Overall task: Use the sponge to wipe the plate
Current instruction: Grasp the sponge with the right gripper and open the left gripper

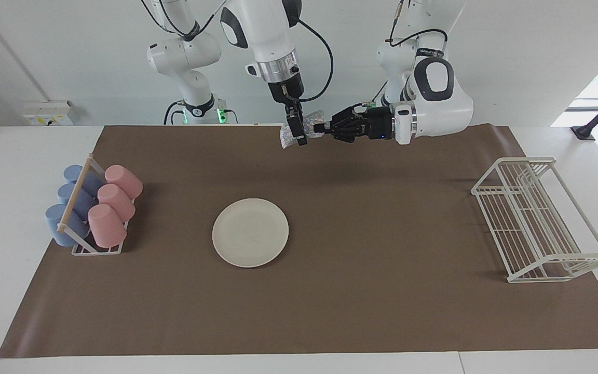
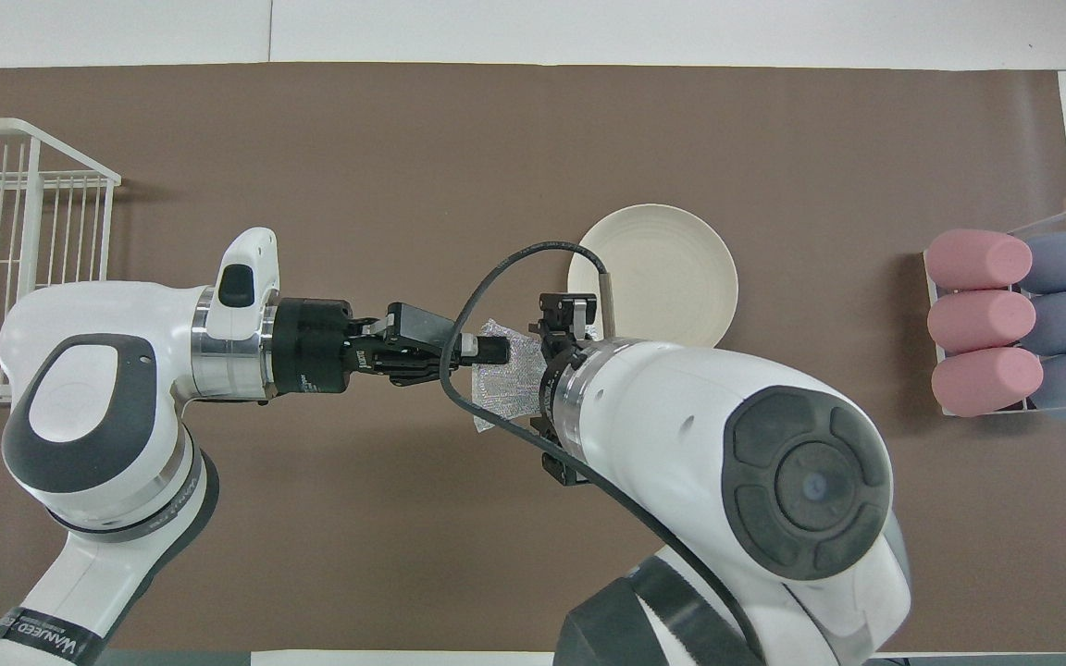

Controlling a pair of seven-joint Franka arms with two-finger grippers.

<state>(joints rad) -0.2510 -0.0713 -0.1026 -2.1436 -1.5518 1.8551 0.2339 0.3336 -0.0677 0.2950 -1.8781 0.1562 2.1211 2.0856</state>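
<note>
In the facing view, the sponge (image 1: 304, 130) hangs in the air, above the robots' edge of the brown mat (image 1: 361, 306). The left gripper (image 1: 321, 128) comes in from the side, lying flat. Its fingers are pinched tight on one end of the sponge. The right gripper (image 1: 297, 136) points straight down, right at the sponge. Its fingers sit on the sponge, but they are still apart, closing, and do not squeeze it yet. The plate (image 1: 250, 232) lies flat on the mat, farther from the robots than the sponge. Nothing touches it. A rack (image 1: 85, 206) of pink and blue cups stands at the right arm's end of the table. A white wire rack (image 1: 538, 221) stands at the left arm's end.

In the overhead view, the left gripper (image 2: 494, 349) reaches across the mat (image 2: 403, 148) and its tips are closed on the edge of the sponge (image 2: 507, 381). The right arm's big white body covers the other part of the sponge. Only the top of the right gripper (image 2: 566, 324) peeks out, so this view does not show how its fingers stand. The plate (image 2: 667, 268) shows just past the right arm, partly hidden by it. The cup rack (image 2: 1023, 324) is at the right arm's end and the wire rack (image 2: 6, 268) at the left arm's end.
</note>
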